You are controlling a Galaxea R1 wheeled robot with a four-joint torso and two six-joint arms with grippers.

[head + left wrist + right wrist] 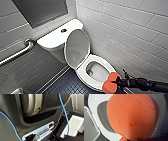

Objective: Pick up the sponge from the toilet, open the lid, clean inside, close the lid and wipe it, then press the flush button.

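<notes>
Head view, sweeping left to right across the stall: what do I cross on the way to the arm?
Grab bar → flush button → raised lid → bowl → sponge → right arm.

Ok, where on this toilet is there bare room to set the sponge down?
The tank top is bare on both sides of the flush button. The seat rim next to the raised lid is free too. The front rim is crowded by the sponge and right gripper.
</notes>
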